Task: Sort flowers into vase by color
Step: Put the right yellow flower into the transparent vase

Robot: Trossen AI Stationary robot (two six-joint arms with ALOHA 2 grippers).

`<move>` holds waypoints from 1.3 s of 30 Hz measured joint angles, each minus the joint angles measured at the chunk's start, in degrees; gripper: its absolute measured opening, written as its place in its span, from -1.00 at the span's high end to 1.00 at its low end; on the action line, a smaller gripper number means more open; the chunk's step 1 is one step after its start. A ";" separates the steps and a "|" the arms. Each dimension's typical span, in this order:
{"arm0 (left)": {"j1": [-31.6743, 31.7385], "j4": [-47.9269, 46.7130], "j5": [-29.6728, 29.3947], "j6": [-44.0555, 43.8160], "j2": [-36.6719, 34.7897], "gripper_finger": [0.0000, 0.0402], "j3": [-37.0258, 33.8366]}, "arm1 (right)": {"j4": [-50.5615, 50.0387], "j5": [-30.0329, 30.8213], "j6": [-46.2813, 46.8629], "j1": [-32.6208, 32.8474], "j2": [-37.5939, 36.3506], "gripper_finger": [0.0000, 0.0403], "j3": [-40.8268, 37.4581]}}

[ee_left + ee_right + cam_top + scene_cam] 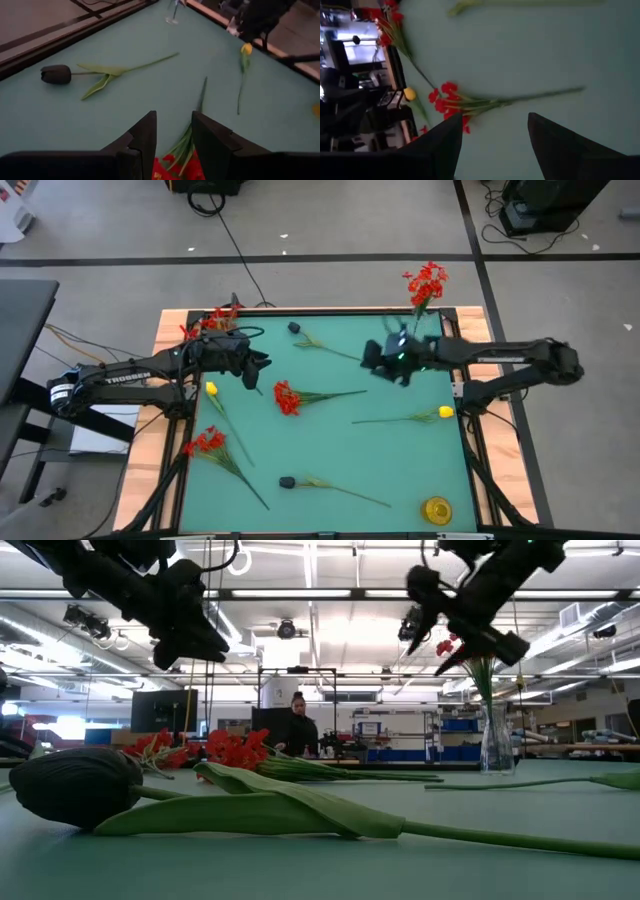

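Several long-stemmed flowers lie flat on the green mat. A red one (287, 397) lies mid-table, and another red one (205, 442) lies near the left edge. Dark-headed ones lie at the far side (295, 328) and the near side (286, 481). Yellow ones lie to the left (211, 389) and right (445, 412). A clear vase (497, 740) at the far right corner holds a red flower (427, 283). My left gripper (262, 370) hangs open above the mid-table red bloom (175, 165). My right gripper (372, 362) is open and raised, right of the table's centre; it sees that bloom (447, 102).
More red flowers (215, 320) lie at the far left corner. A yellow round object (437, 510) sits at the near right corner. A wooden frame (160, 340) borders the mat. A person (298, 725) stands in the room beyond the far edge.
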 joint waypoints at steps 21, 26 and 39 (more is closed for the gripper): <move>0.00 -8.07 0.09 4.18 0.00 0.36 -0.02 | -5.96 -4.63 32.56 22.58 13.92 -0.15 0.63; 0.00 -8.07 0.09 6.24 0.00 0.36 -0.02 | -21.18 -6.91 15.51 21.77 8.72 -0.15 0.63; 0.00 -5.00 0.09 15.66 0.00 0.36 -0.04 | -30.31 -1.35 -69.23 16.79 12.98 -0.14 0.60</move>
